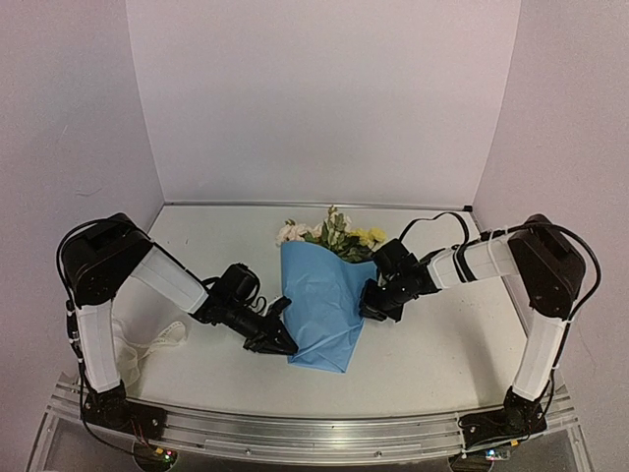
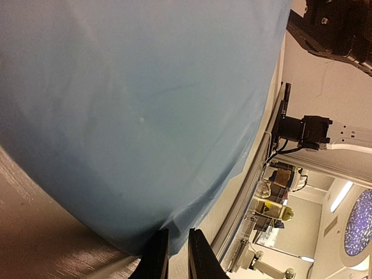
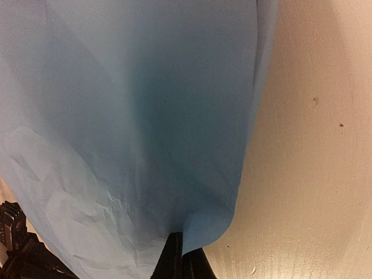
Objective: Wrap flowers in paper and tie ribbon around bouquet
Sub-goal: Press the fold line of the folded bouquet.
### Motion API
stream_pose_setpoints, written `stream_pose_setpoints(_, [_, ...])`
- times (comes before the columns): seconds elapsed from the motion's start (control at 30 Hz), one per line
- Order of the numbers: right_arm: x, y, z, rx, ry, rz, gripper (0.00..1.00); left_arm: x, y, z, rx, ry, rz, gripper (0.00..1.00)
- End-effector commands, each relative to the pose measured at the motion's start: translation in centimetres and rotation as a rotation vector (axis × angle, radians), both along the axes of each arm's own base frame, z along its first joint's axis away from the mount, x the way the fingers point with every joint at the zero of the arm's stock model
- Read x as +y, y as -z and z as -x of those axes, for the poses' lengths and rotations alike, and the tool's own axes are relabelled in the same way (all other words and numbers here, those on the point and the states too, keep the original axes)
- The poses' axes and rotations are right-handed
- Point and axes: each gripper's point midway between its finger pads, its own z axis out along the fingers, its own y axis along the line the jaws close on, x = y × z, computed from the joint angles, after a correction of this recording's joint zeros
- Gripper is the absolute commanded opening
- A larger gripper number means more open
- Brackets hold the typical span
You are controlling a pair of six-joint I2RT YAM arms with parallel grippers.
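Now right hand (image 1: 367,309) pinched on paper (image 1: 319,295) edge, left hand (image 1: 285,346) narrowly spread, perhaps touching opposite edge

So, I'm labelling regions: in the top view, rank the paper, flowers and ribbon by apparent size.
1. paper
2. flowers and ribbon: unsure, the thin ribbon's loops spread over a similar patch.

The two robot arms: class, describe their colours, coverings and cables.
Both the left arm and right arm have bulky black joint housings joined by white-sleeved links. Black cables loop alongside them. The left gripper and right gripper are black with two slim fingers.
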Motion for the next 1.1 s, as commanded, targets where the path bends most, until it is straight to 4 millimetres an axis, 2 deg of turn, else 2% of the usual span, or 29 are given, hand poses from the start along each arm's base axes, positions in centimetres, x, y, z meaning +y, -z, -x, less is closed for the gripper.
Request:
stream_pose_setpoints(0.0, [-0.3,-0.2,-0.8,-0.015,0.002,0.044,0.0,1.5,3.0,0.5,0.036,-0.024,-0.125,0.13])
stream_pose_setpoints(0.13, [-0.4,-1.0,-0.9,-0.026,-0.018,0.062,0.0,1.6,1.8,0.0,-0.002,-0.033,-0.141,0.14])
stream_pose_setpoints(0.2, [-0.3,-1.8,-1.1,-0.032,-0.029,0.063,0.06,1.4,1.1,-0.3,-0.018,-0.035,-0.134,0.14])
stream_pose_setpoints(0.27, [-0.5,-2.8,-1.1,-0.05,-0.039,0.074,0.22,1.3,0.7,-0.5,-0.027,-0.035,-0.133,0.15])
stream_pose_setpoints(0.3, [-0.6,-3.6,-1.1,-0.066,-0.045,0.074,0.33,1.2,0.8,-0.6,-0.026,-0.035,-0.135,0.15])
stream_pose_setpoints(0.37, [-0.9,-4.8,-1.0,-0.088,-0.057,0.083,0.45,1.1,0.8,-0.7,-0.025,-0.034,-0.133,0.14])
stream_pose_setpoints(0.5, [-1.5,-7.3,0.1,-0.117,-0.084,0.133,0.61,0.8,0.5,-0.9,-0.031,-0.032,-0.125,0.14])
stream_pose_setpoints(0.6, [-1.0,-8.6,1.4,-0.141,-0.105,0.149,0.62,0.7,0.5,-0.9,-0.03,-0.031,-0.124,0.14])
stream_pose_setpoints(0.73, [0.6,-8.8,2.8,-0.156,-0.143,0.164,0.53,0.5,0.2,-1.1,-0.037,-0.032,-0.118,0.14])
stream_pose_setpoints(0.87, [2.7,-6.7,3.5,-0.101,-0.184,0.168,0.48,0.4,0.1,-1.1,-0.039,-0.032,-0.116,0.14])
stream_pose_setpoints(1.07, [3.2,-3.5,3.3,-0.061,-0.178,0.221,0.47,0.3,-0.2,-1.1,-0.046,-0.034,-0.11,0.14])
